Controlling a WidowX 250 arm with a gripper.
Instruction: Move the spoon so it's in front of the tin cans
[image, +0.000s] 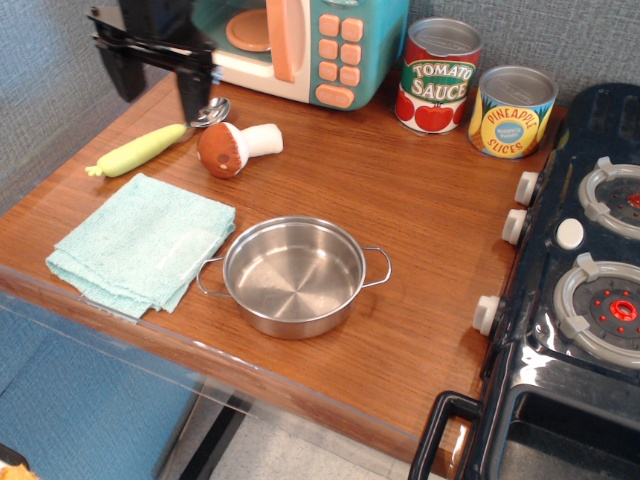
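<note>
Pan (293, 277) sits empty; gripper (157, 82) spread wide, seemingly holding nothing, above spoon (150, 145).

Spoon (150, 146) handle pale yellow-green, bowl silver; cans (478, 90) red-green and yellow-blue (silver lids); cloth (140, 240) light teal.

Two tin cans (475, 92); one spoon (150, 143); one mushroom (235, 148); one pan (293, 277); one cloth (143, 240); one toy microwave (320, 45); one toy stove (580, 290).
</note>
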